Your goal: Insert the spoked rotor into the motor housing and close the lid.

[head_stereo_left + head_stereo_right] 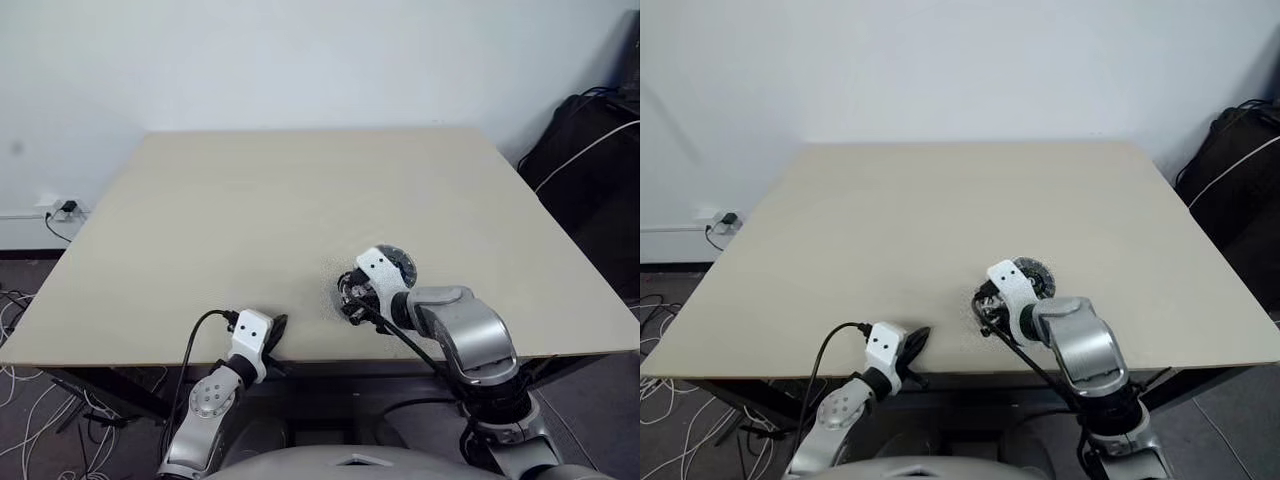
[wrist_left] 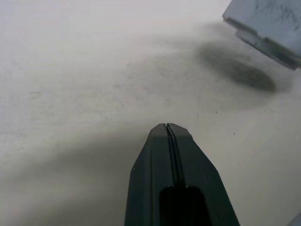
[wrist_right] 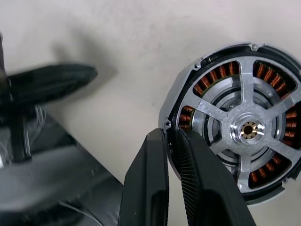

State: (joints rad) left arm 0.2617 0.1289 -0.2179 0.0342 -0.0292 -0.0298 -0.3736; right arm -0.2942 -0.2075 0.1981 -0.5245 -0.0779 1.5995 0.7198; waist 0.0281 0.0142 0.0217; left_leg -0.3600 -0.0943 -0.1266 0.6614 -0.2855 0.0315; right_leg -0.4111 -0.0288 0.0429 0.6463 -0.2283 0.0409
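A white wall [image 1: 300,60] backs the wide beige tabletop [image 1: 300,210]; a dark bag [image 1: 590,180] sits to the right and cables [image 1: 20,390] lie on the floor at left. Near the front edge is the motor housing [image 3: 235,127], round, with copper windings and the silver spoked rotor [image 3: 249,129] seated in it. The right pincer [image 3: 171,134], fingers almost together, holds it by its rim. The left pincer [image 2: 167,126], pressed together and empty, rests at the edge.

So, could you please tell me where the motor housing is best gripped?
By its outer rim, from above: the motor housing is held above the table, open face up with the spoked rotor seated inside, so only the thin round edge offers opposing surfaces.
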